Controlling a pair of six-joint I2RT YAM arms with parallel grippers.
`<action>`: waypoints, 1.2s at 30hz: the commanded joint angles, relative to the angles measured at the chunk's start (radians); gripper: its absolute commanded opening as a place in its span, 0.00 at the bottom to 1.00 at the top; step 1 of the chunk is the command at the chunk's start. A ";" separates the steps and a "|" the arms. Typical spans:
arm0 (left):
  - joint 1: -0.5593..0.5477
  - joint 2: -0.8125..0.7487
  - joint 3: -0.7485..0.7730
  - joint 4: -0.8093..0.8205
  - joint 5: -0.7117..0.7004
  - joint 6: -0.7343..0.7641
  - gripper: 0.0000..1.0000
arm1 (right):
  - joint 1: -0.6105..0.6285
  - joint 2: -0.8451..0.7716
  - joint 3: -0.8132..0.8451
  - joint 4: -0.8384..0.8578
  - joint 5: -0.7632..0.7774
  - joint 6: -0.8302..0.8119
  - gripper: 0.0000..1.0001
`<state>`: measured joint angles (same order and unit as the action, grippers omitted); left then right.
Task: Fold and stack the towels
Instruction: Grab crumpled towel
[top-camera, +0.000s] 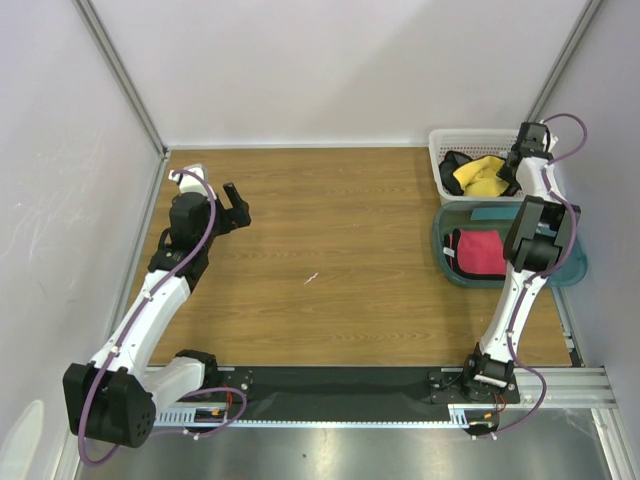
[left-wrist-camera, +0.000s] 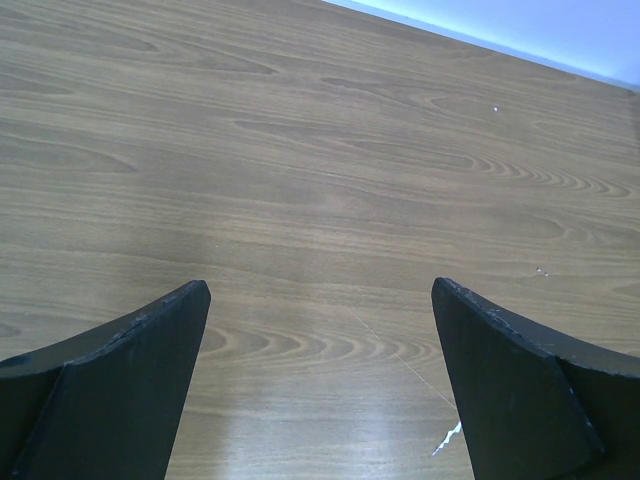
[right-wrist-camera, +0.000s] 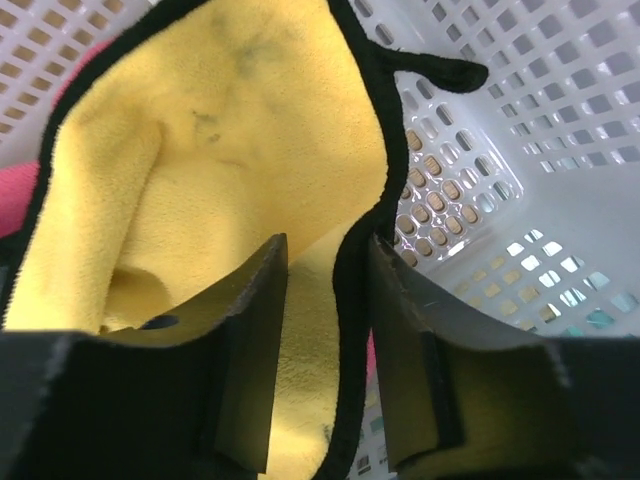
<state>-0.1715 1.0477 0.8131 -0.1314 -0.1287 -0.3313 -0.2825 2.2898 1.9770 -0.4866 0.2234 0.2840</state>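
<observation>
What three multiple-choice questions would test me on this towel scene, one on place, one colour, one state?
1. Where is the yellow towel? A) in the white basket B) on bare wood C) on the wall
2. What colour is the towel in the teal tub? A) green B) white C) pink-red
3. How is the left claw? A) shut on a towel B) open, empty C) out of view
1A, lattice walls surround it; 2C, pink-red cloth lies in the tub; 3B, its fingers stand apart over bare table.
</observation>
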 joint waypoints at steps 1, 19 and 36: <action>0.006 -0.003 0.003 0.041 -0.003 0.014 1.00 | 0.003 0.017 0.052 0.003 -0.016 -0.005 0.40; 0.006 0.058 0.058 0.046 0.034 0.000 1.00 | 0.058 -0.162 0.169 0.111 -0.117 -0.080 0.00; 0.006 0.035 0.055 0.087 0.148 -0.026 1.00 | 0.413 -0.383 0.367 0.204 -0.335 -0.226 0.00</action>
<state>-0.1715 1.1122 0.8272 -0.0998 -0.0479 -0.3393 0.0708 1.9472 2.2936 -0.3275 -0.0353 0.1028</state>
